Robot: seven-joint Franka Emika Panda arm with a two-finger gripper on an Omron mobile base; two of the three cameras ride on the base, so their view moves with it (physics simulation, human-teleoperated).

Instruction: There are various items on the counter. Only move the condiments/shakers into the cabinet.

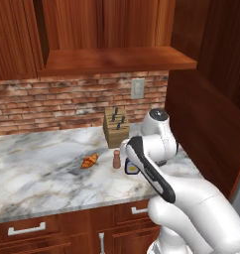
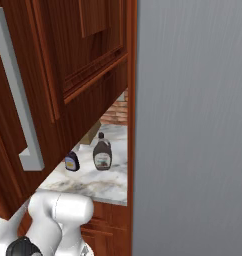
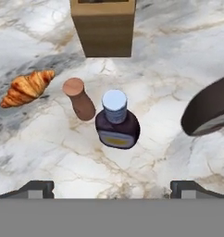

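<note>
Claw (image 3: 112, 189) is seen spread wide with nothing held, pointed down over the marble counter (image 3: 49, 152) from the bent, folded-over arm. Right ahead of the fingertips, the dark-blue bottle (image 3: 116, 122) is stood upright, with the brown shaker (image 3: 78, 98) just beside it on its left. Further left, the croissant (image 3: 27, 87) is laid flat. Beyond the bottle, the knife block (image 3: 103, 27) is found. The taller dark-brown bottle (image 2: 102, 152) is stood near the blue one, and the cabinet (image 1: 117, 59) shelf is hung overhead.

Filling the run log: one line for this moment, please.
gripper: open, above dark-blue bottle | held: nothing | brown shaker, croissant: on counter | cabinet: no condiments visible
</note>
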